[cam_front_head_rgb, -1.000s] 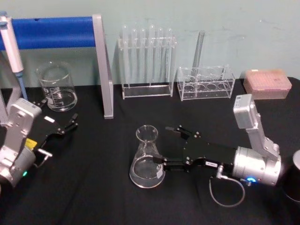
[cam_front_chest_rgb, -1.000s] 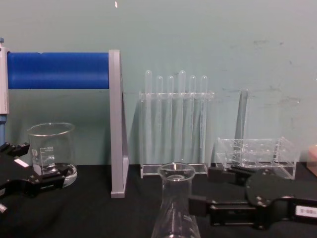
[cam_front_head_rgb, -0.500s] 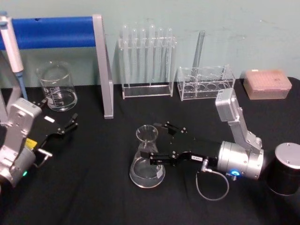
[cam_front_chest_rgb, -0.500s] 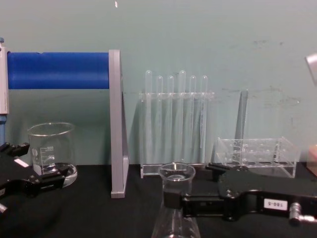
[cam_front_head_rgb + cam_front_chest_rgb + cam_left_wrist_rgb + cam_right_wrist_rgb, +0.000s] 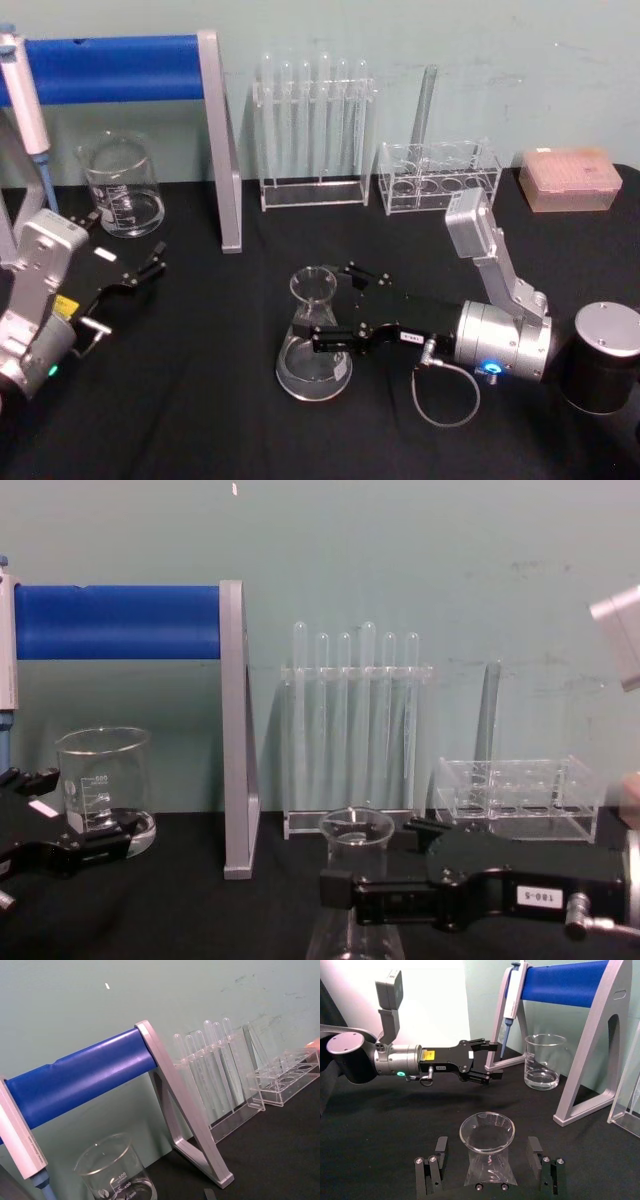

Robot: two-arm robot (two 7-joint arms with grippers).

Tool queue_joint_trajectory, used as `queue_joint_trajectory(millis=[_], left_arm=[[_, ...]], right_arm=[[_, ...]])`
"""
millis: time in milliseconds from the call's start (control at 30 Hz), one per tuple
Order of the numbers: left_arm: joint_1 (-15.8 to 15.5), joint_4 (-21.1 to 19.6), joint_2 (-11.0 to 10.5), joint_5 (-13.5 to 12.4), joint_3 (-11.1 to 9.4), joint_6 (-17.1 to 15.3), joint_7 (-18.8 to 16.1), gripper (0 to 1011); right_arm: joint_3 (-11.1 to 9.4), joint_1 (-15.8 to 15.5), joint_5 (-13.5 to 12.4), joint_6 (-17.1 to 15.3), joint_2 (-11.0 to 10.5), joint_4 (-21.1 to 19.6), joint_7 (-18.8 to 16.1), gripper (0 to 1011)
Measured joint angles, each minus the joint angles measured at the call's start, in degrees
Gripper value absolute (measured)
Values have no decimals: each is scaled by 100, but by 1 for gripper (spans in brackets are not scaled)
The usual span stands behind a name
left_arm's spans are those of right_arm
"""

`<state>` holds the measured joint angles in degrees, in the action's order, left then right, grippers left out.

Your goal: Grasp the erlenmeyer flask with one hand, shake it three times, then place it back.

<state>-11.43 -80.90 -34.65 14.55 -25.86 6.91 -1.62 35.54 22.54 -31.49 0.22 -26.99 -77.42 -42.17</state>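
Since a second ago the right gripper has slid in, open jaws now straddling the neck of the erlenmeyer flask upright on the table, so closing looks next; left gripper parked open, well left of the flask.

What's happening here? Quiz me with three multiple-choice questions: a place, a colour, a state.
1. Where is the erlenmeyer flask? A in a rack; B between the right gripper's fingers; C inside the beaker.
2. What colour is the stand's bar? A red; B yellow; C blue.
3. The right gripper's fingers are: A apart, off the glass; B clamped on it; C holding a tube.
Answers: B, a finger shows either side of its neck; C, plainly blue; A, gaps show beside the glass. The left gripper sits parked, open, near the beaker.
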Motion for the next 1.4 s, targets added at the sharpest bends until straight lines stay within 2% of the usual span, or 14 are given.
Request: queue_joint_trajectory(millis=[333,1300,1400], left_arm=[[0,0,0,0,0,0,0,1001],[0,0,0,0,0,0,0,1001],[0,0,0,-1,0,0,0,1001]], right_arm=[[36,30,0,-83,-9,11,11,1000],[44,35,7,-65,-7,12,16,1000],[43,35,7,-65,-7,12,16,953]])
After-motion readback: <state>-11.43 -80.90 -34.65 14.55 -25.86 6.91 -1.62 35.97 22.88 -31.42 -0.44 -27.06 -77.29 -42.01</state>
